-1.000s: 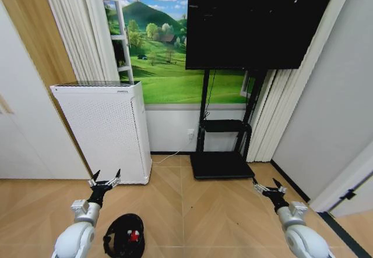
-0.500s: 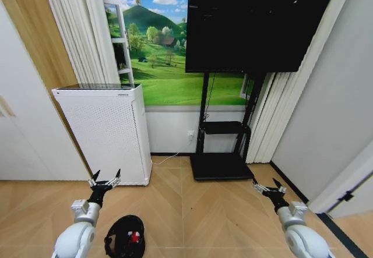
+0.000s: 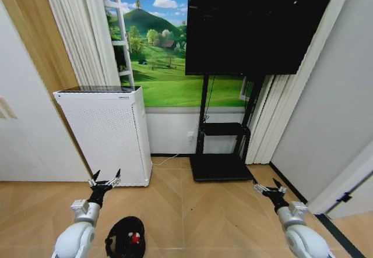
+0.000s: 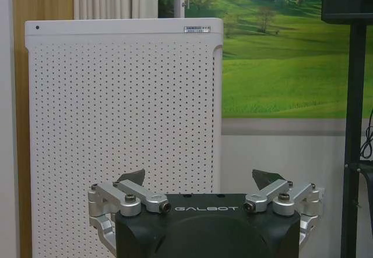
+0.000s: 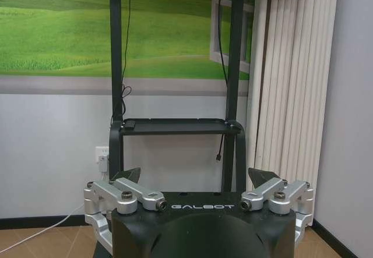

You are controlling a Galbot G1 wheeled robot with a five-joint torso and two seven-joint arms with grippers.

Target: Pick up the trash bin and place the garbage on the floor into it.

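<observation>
The trash bin [image 3: 126,238] is a small black round bin with a glossy bag liner, standing on the wooden floor at the lower left of the head view. A red piece of garbage [image 3: 134,237] lies inside it. My left gripper [image 3: 105,177] hangs open just above and left of the bin, empty, and points at the white appliance; it also shows open in its wrist view [image 4: 201,182]. My right gripper [image 3: 269,183] is open and empty at the lower right, seen again in its wrist view [image 5: 194,177] facing the black stand.
A tall white perforated appliance [image 3: 108,133] stands against the wall on the left. A black screen [image 3: 256,22] on a black stand with a floor plate [image 3: 220,166] is at centre right. Curtains hang beside it; open wooden floor lies between my arms.
The whole head view has shifted slightly, so the camera has moved a little; the bin sits lower in the picture. Both grippers hold the same open pose.
</observation>
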